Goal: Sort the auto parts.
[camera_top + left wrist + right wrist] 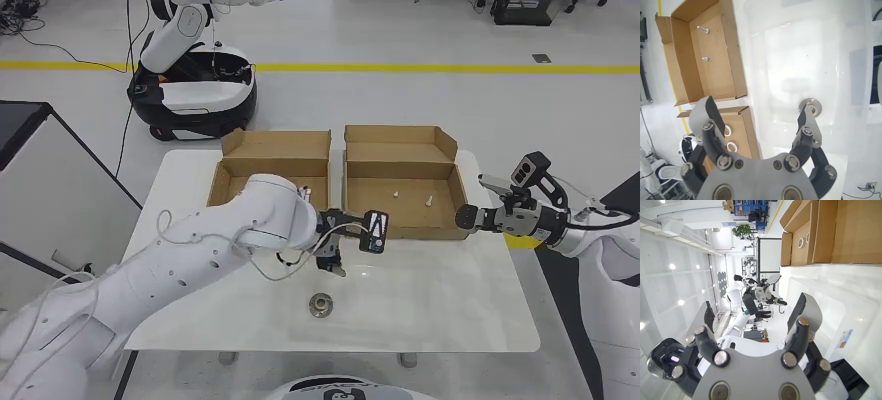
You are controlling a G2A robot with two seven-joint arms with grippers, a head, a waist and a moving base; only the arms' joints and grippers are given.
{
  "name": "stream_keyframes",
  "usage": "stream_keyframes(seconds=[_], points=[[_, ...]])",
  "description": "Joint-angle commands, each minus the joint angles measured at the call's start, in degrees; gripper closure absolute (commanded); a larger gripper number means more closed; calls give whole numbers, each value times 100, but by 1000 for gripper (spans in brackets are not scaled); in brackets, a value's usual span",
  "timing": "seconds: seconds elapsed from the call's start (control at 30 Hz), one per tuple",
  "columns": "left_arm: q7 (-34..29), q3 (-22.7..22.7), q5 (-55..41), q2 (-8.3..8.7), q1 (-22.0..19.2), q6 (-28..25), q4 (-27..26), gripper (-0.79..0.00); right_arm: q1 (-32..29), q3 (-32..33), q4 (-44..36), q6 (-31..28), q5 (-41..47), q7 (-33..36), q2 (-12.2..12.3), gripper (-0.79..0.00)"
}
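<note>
A round metal flanged part (320,305) lies on the white table (450,300) near its front edge. My left gripper (333,262) hangs open just behind and above it. In the left wrist view the part (811,108) sits past one fingertip of this gripper (759,117), and nothing is between the fingers. The left cardboard box (232,185) holds white rings (732,146). Two bolts (705,59) lie in the right cardboard box (400,230). My right gripper (466,218) stands open and empty beside that box's right end; the right wrist view (753,313) shows the same.
Both boxes stand side by side at the back of the table, flaps up. Another white robot base (195,95) stands on the floor behind the table. A yellow floor line (450,68) runs across the back.
</note>
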Motion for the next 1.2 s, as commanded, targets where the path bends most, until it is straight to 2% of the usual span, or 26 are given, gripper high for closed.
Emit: stream_keyframes(seconds=[0.0, 0.3, 0.77, 1.17], points=[[-19, 63, -30, 13, -13, 19, -46, -785, 0, 0, 0, 0, 0, 0, 0, -785], [-138, 237, -129, 71, 74, 165, -165, -785, 0, 0, 0, 0, 0, 0, 0, -785], [-319, 368, -82, 360, 480, 320, -493, -785, 0, 0, 0, 0, 0, 0, 0, -785], [-284, 559, -114, 499, 630, 285, -429, -782, 0, 0, 0, 0, 0, 0, 0, -785]])
